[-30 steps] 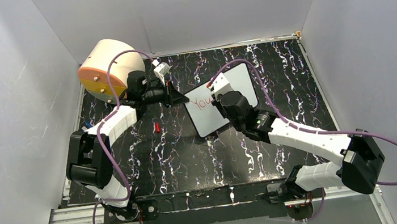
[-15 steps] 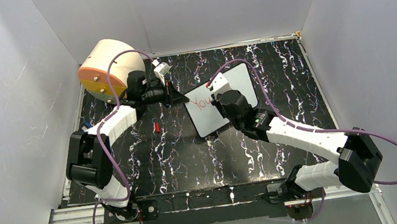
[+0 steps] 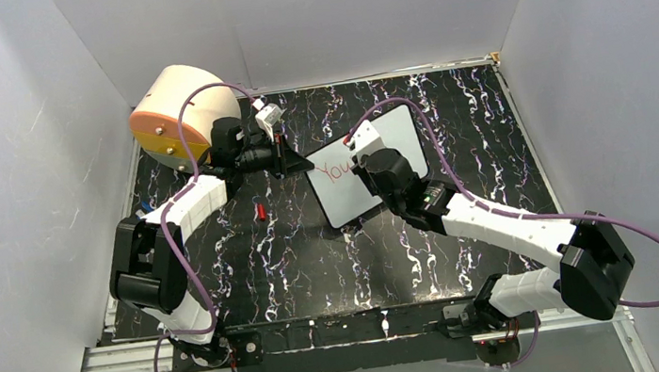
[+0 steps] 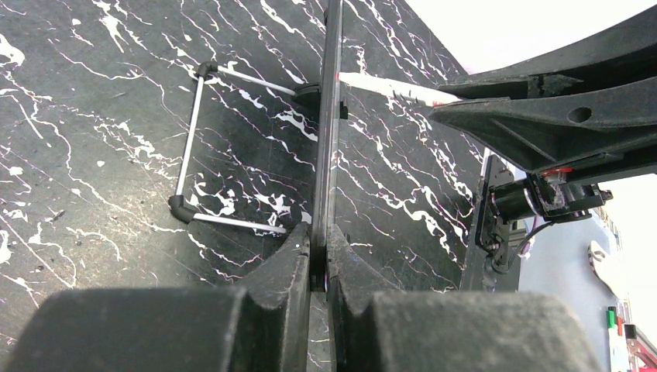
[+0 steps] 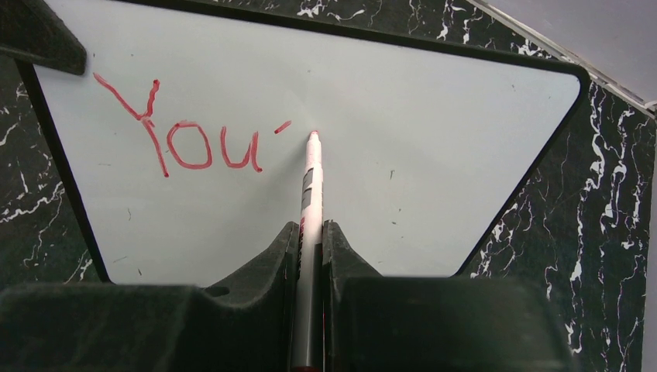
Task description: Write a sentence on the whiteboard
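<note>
The whiteboard (image 3: pixel 347 201) stands tilted on the black marbled table and fills the right wrist view (image 5: pixel 434 155). Red lettering, the sentence (image 5: pixel 186 143), reads "You" with a short stroke after it, and shows small from above (image 3: pixel 337 171). My left gripper (image 3: pixel 297 163) is shut on the board's left edge, which runs edge-on between its fingers (image 4: pixel 318 252). My right gripper (image 5: pixel 310 232) is shut on a white marker (image 5: pixel 311 182) whose red tip touches the board just right of the stroke. The left wrist view also shows the marker (image 4: pixel 387 85) meeting the board.
A beige drum with an orange face (image 3: pixel 175 115) lies at the back left, close behind my left arm. A small red cap (image 3: pixel 260 212) lies on the table left of the board. A wire stand (image 4: pixel 194 139) props the board. Grey walls enclose the table.
The right arm's elbow has drifted slightly left. The marker tip and the left gripper have barely moved, and the lettering looks the same.
</note>
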Robot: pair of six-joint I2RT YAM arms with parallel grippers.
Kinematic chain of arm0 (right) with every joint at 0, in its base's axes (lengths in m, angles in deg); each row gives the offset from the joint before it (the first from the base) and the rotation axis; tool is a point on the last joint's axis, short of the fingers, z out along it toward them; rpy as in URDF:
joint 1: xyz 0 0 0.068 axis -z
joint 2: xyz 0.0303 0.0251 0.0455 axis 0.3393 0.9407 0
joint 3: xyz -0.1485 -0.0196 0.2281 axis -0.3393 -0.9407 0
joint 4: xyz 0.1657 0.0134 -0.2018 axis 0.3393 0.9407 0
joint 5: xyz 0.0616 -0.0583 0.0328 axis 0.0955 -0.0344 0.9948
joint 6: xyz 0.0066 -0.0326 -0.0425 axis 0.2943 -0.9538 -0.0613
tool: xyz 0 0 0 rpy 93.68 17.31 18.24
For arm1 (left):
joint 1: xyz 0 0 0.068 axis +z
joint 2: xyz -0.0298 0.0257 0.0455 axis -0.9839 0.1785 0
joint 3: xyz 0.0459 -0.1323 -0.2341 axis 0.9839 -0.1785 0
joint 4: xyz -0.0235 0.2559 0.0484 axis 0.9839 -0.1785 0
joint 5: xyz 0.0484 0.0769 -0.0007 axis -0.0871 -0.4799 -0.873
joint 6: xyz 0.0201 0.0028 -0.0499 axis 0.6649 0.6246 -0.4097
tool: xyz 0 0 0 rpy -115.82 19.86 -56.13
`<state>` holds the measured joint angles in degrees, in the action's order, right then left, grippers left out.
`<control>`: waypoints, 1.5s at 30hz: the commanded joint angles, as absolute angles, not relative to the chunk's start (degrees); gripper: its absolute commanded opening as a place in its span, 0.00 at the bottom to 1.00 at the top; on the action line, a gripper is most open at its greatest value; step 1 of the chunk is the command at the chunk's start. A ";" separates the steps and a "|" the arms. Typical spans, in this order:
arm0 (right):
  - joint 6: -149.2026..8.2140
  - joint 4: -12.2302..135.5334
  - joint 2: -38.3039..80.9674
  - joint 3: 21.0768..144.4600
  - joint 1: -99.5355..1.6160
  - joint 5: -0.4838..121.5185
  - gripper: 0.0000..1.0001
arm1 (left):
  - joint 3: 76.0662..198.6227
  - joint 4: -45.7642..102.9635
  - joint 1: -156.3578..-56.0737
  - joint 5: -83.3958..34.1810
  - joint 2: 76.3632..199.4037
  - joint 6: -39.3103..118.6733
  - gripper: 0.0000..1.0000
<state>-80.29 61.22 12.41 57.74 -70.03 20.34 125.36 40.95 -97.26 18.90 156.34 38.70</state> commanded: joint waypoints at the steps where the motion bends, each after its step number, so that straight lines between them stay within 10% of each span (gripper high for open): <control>1: -79.02 60.96 12.72 57.15 -69.63 21.30 0.00 | 126.69 38.01 -97.40 17.48 155.82 41.24 0.00; 45: -79.37 54.51 11.85 56.95 -67.52 24.08 0.00 | 127.58 35.64 -97.68 18.88 156.43 42.39 0.00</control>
